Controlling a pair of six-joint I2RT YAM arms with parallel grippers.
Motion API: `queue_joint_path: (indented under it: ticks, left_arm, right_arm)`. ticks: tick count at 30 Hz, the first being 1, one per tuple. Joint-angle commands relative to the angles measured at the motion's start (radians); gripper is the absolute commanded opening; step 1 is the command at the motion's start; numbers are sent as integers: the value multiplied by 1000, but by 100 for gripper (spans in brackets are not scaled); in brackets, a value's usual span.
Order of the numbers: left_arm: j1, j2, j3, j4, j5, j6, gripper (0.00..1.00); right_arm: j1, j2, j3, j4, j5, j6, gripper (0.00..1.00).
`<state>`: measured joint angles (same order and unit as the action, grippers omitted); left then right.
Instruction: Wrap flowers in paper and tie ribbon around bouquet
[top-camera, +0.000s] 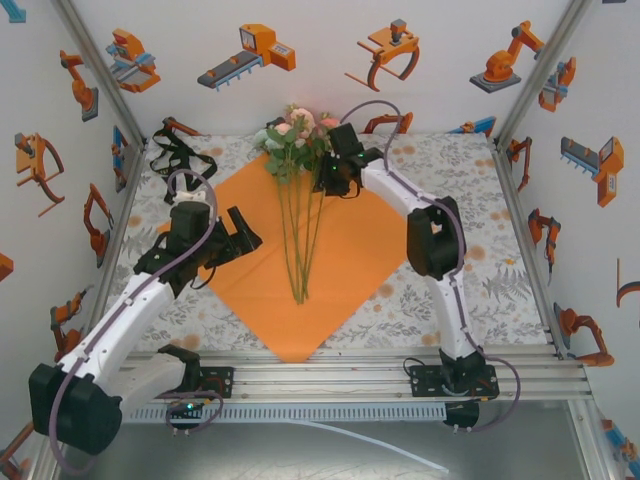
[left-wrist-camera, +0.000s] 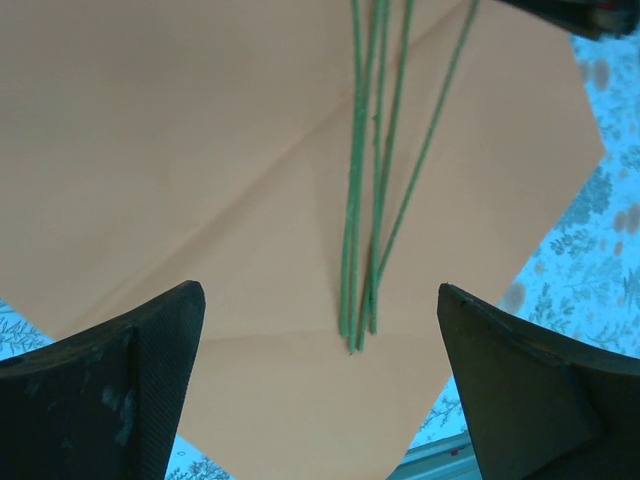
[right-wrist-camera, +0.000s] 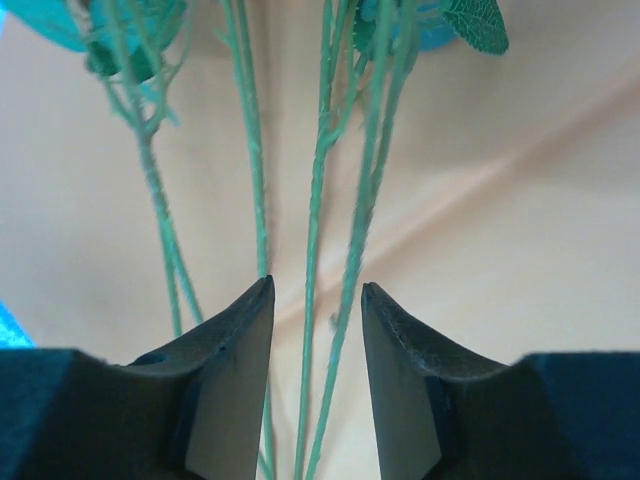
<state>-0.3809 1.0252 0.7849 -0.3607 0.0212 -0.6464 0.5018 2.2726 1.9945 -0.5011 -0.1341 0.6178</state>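
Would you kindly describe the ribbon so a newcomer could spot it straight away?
Start at the big orange paper lying diamond-wise on the patterned table. Beyond its left corner, in the table's far left corner, the ribbon lies in a loose heap. It is black, narrow and off the sheet, unlike the pink-and-green flowers lying on it.

High rear overview; two wrist cameras close over the same paper and stems

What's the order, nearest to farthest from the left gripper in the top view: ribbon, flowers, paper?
1. paper: directly beneath the left gripper, at the sheet's left edge.
2. flowers: stems to its right, mid-sheet.
3. ribbon: back-left corner of the table.
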Motion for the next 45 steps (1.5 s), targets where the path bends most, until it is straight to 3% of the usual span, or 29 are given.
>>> queue_joint_path:
  ticks: [1, 4, 6, 9, 11, 21, 28, 40, 43, 45]
  left_arm:
    - [21, 43, -4, 5, -21, -22, 74]
    - [42, 112, -12, 48, -5, -15, 38]
    - [56, 170, -10, 74, -10, -11, 15]
    - [74, 257, -1, 114, -7, 1, 0]
    - [81, 309, 5, 136, -11, 4, 0]
    - [86, 539, 36, 237, 21, 10, 0]
    - [83, 657, 80, 303, 93, -4, 0]
    - [2, 782, 221, 390, 152, -38, 0]
    - [-10, 733, 226, 382, 130, -21, 10]
    - [-13, 674, 219, 358, 97, -1, 18]
  right_arm:
    - [-42, -162, -128, 64, 15, -30, 39]
    - [-70, -284, -356, 170, 60, -9, 36]
    - [-92, -334, -492, 240, 83, 12, 26]
    - [-122, -347, -593, 276, 73, 28, 5]
    - [-131, -343, -628, 292, 81, 28, 0]
    - [-155, -259, -666, 325, 133, 66, 0]
    - [-225, -223, -669, 326, 156, 112, 0]
    - [-398, -96, -416, 204, 145, -1, 0]
    - [-404, -142, -391, 201, 117, -30, 0]
    - [-395, -182, -408, 231, 31, -24, 0]
